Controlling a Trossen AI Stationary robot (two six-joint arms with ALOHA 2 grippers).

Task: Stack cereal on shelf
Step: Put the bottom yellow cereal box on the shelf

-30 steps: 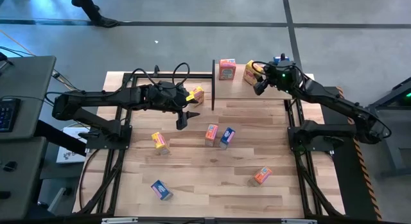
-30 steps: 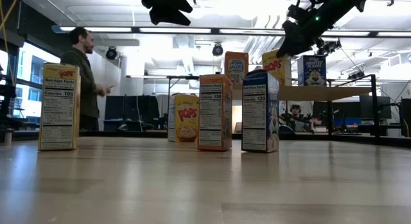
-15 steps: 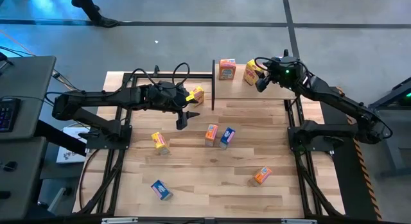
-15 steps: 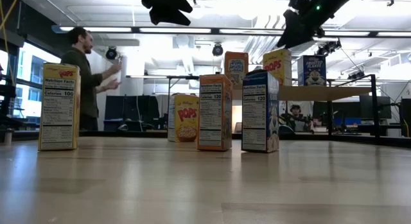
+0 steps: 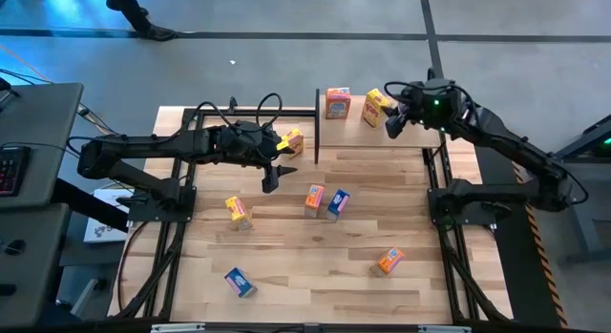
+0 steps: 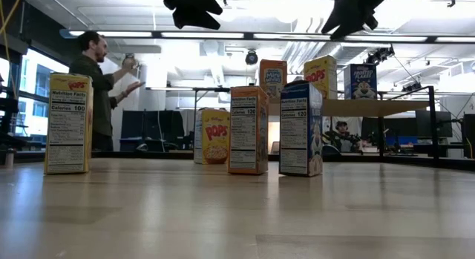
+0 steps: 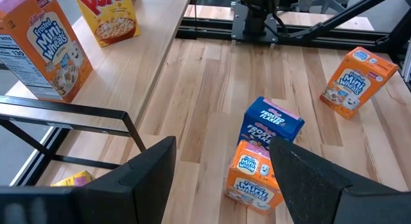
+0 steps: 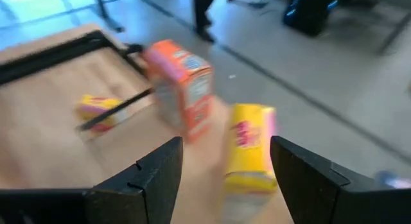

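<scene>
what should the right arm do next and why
Probably pull back and go for another box. The right gripper is open and clear of the yellow box, which stands on the shelf beside the orange box. Loose boxes, like the blue box, remain on the table.

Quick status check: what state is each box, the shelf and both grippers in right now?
Shelf: carries three boxes, upright.
Orange box on shelf: upright.
Yellow box on shelf: upright, released.
Blue box on shelf: upright.
Right gripper: open, empty, beside the yellow box.
Left gripper: open, empty, above the table.
</scene>
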